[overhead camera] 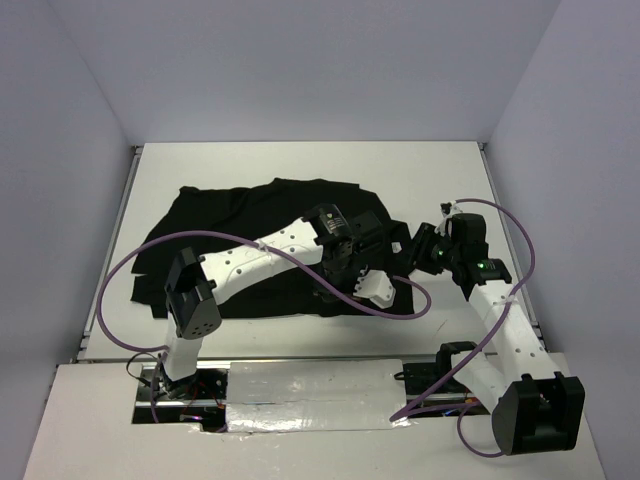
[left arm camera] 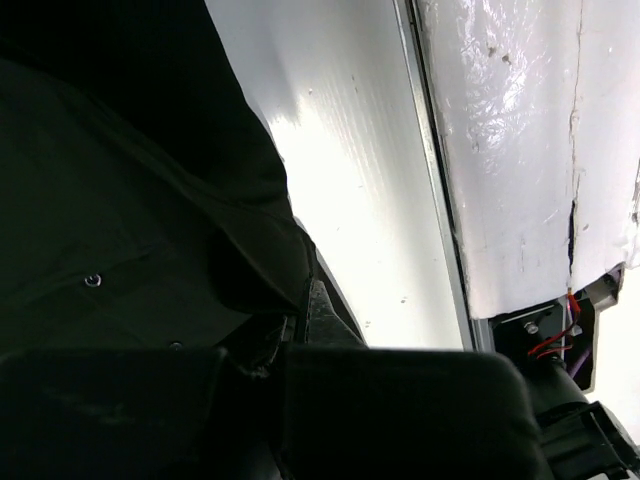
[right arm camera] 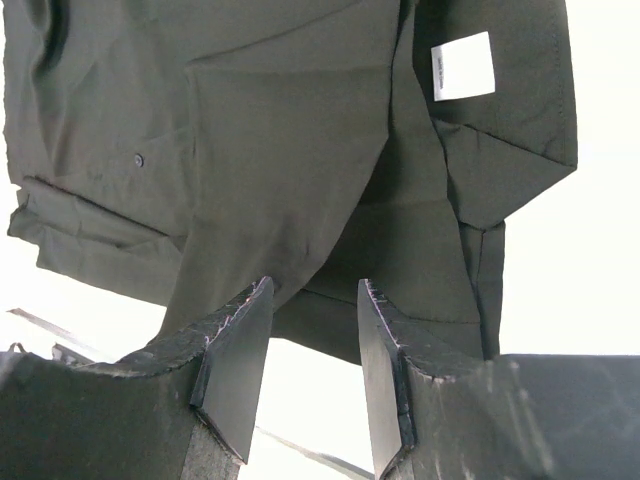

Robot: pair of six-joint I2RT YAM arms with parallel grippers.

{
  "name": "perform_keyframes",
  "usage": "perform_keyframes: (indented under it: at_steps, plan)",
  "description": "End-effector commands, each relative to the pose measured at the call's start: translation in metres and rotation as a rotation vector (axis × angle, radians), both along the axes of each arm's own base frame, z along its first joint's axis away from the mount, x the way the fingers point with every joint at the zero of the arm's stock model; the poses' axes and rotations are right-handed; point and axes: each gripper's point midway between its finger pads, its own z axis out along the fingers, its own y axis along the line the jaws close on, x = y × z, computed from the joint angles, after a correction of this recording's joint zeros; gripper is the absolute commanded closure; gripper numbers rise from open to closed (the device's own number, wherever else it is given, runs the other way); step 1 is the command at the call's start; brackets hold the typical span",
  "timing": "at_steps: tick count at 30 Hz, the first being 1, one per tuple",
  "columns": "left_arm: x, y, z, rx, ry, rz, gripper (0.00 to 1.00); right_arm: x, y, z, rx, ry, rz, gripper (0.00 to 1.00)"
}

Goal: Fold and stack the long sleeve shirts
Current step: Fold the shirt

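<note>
Black shirt lies spread on white table
The left gripper, jaws together, sits at the shirt's near right edge, cloth against its tips; the right gripper, jaws apart and empty, hovers just beside that edge.

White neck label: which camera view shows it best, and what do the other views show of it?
Right wrist view: the label sits sharp and white on the black shirt, upper right. The top view shows it only as a small white patch at the shirt's right side; the left wrist view shows only dark cloth.
</note>
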Motion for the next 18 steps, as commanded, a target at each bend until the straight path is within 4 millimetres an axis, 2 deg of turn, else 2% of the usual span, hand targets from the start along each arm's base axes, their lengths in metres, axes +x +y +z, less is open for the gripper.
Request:
perform_keyframes:
  at_steps: [1,5,9,12,17,18]
  plan:
    - [-0.009,-0.002,0.000,-0.014,0.038,-0.108,1.00,-0.002,-0.003,-0.002,-0.012,-0.008,0.002,0.53]
    - [-0.017,-0.004,-0.005,-0.025,0.087,-0.129,1.00,-0.004,-0.006,-0.002,-0.029,-0.008,-0.003,0.53]
    - [-0.012,-0.009,-0.018,-0.042,0.066,-0.190,0.97,-0.004,-0.007,-0.006,-0.027,0.001,-0.006,0.53]
    - [0.005,-0.020,-0.026,-0.083,0.050,-0.181,0.93,-0.004,-0.007,-0.008,-0.019,0.010,-0.006,0.53]
    - [0.060,-0.027,-0.046,-0.095,-0.029,-0.101,0.89,-0.007,-0.013,-0.016,-0.043,0.049,-0.028,0.53]
    - [0.070,-0.032,-0.042,-0.114,-0.055,-0.087,0.89,-0.006,-0.020,-0.017,-0.041,0.054,-0.054,0.53]
